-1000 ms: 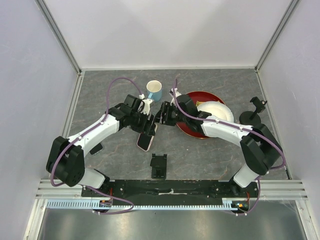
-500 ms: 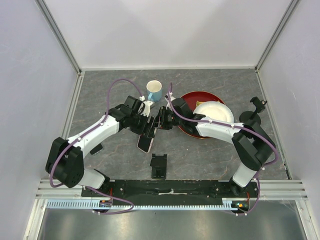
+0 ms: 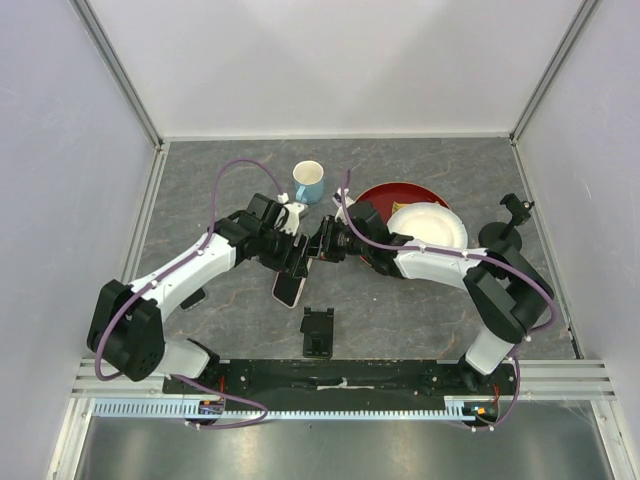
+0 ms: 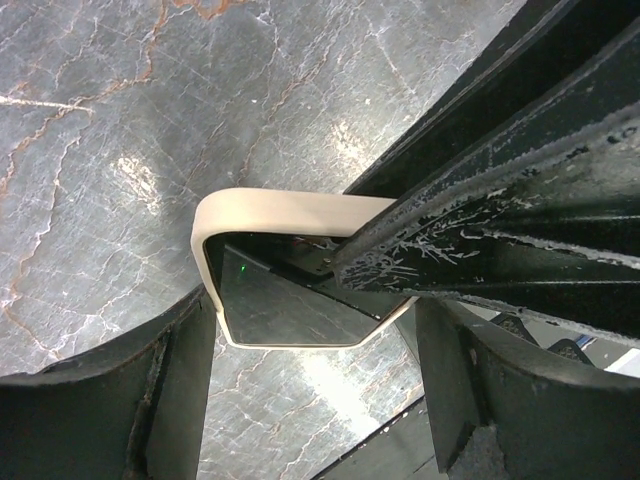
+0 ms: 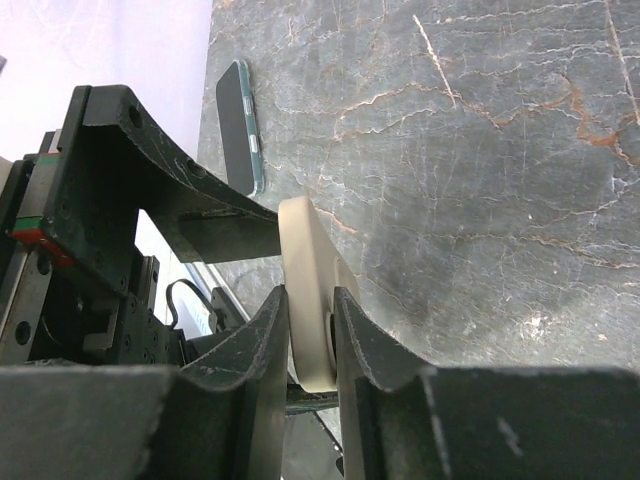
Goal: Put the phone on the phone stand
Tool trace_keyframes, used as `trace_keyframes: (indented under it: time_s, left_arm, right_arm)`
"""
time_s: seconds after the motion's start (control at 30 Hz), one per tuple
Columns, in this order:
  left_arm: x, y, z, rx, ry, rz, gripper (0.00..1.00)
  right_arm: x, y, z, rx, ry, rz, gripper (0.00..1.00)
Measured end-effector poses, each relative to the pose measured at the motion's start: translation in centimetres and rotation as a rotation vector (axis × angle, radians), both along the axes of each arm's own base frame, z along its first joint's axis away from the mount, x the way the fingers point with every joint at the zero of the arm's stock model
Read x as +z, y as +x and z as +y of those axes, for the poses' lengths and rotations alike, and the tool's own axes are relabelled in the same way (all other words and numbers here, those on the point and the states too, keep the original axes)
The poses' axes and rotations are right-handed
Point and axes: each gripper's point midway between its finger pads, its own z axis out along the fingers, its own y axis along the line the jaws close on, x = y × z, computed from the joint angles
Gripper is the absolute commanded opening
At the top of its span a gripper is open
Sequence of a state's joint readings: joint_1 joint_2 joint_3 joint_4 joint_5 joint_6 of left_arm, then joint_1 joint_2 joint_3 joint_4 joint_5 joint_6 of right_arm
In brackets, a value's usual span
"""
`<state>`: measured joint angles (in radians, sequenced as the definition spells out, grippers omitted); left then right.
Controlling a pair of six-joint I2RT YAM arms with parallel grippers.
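Phone (image 3: 288,291) tilted on edge over mid-table, near stand (image 3: 318,331), not on it. Left gripper (image 4: 310,340) clamps its long cased edges. Right gripper (image 5: 312,340) pinches front and back faces. Phone likely stiff, light, breakable, with slippery glass; best held by case edges. Count: two phones (second phone (image 5: 238,125) flat on table), one stand, one pole stand (image 3: 503,232), one mug (image 3: 308,181), red plate (image 3: 385,192), white plate (image 3: 430,222).

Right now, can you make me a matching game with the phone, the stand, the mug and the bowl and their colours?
Things:
1. phone
2. stand
3. mug
4. bowl

Colours:
a. red
b. cream case
c. black
d. blue

Pairs: 1-b, 2-c, 3-d, 4-a
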<state>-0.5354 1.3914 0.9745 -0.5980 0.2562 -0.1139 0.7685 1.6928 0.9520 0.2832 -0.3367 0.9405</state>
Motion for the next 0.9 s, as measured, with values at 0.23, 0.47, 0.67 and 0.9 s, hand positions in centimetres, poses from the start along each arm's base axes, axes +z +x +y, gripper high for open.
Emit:
trace_keyframes:
  time_s: [0.23, 0.47, 0.67, 0.9]
  left_arm:
    - [1.5, 0.1, -0.6, -0.013, -0.037, -0.055, 0.57]
    - [4.0, 0.4, -1.0, -0.021, -0.108, -0.167, 0.76]
    - [6.8, 0.3, -1.4, -0.032, -0.187, -0.299, 0.77]
    - [11.1, 1.2, -0.4, 0.021, -0.263, -0.495, 0.76]
  right_arm:
    - [1.5, 0.1, -1.0, -0.075, 0.006, -0.038, 0.00]
    - [3.4, 0.7, -2.4, -0.196, 0.064, -0.037, 0.00]
    - [4.7, 0.7, -4.5, -0.276, 0.138, -0.008, 0.00]
    - [5.0, 1.6, -8.4, -0.387, 0.137, -0.012, 0.00]
